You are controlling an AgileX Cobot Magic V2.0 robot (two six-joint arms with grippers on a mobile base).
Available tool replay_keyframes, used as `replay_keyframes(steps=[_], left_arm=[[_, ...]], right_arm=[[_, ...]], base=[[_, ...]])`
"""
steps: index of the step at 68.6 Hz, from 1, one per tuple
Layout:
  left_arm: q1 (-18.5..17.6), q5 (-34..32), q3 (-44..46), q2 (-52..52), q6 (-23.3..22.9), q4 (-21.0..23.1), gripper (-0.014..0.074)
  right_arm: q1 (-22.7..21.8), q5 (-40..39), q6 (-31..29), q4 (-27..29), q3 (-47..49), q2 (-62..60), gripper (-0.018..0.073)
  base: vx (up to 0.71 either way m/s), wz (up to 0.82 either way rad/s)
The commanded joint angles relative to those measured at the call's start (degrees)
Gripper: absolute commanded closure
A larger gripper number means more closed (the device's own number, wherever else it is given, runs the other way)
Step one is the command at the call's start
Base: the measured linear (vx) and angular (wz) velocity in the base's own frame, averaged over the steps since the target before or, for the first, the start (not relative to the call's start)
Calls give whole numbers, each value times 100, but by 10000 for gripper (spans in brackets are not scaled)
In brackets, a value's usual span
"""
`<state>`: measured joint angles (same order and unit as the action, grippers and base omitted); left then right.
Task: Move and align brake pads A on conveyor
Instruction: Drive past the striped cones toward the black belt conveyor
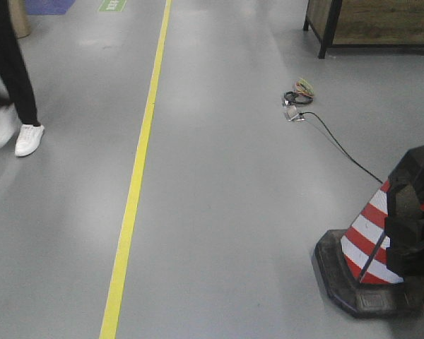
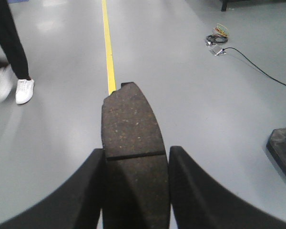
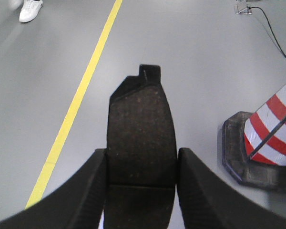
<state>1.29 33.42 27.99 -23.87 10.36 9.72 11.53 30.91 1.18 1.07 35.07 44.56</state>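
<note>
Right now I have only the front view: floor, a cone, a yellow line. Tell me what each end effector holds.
Observer: The left end effector is shut on a pad, with its fingers at the pad's groove.
Operator: Now report the right one.
Observer: The right end effector is shut on a second pad, whose notched tab points away from the wrist.
Operator: Check for the conveyor under them.
Observer: There is no conveyor in either wrist view. Only grey floor lies below both pads.
</note>
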Motion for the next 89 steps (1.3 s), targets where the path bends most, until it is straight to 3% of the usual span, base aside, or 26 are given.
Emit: replay_keyframes(steps=[1,48,89], left_arm=[[-35,-529,174,-47,-12,68,524],[-35,-529,174,-47,-12,68,524],[-35,-529,174,-47,-12,68,524]], right_arm=[[-13,-464,-48,-10,187,-51,545],[-13,-469,-48,-10,187,-51,545],[-13,-464,-48,-10,187,-51,545]], base=[[46,-8],[39,-14],[21,-64]])
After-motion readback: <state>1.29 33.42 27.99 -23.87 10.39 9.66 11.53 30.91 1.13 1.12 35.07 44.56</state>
